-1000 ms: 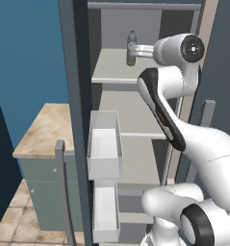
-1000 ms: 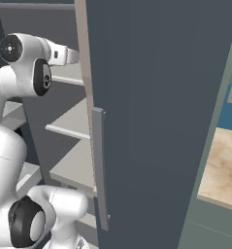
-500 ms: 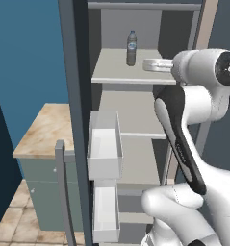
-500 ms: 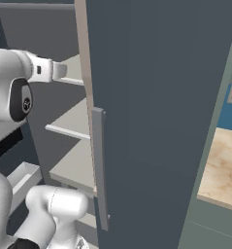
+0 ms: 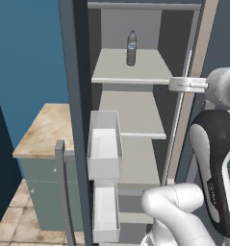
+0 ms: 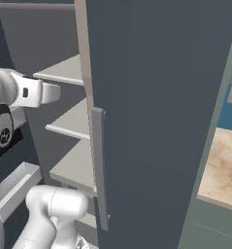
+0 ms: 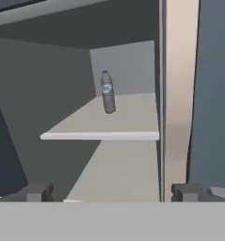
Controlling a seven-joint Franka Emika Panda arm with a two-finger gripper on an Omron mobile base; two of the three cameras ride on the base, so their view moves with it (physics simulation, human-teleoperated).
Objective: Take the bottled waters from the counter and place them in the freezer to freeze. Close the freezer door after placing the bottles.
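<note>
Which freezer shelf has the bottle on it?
The top shelf: the grey bottle stands upright there, toward the back. The shelves below are bare.

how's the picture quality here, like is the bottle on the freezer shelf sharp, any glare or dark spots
Left base view: the grey water bottle is fairly crisp on the evenly lit top shelf, with no glare. Hand view: softer, the bottle's label a blur; the freezer's left inner wall falls into deep shade. Right base view: the freezer door is flat, dull grey, without highlights.
</note>
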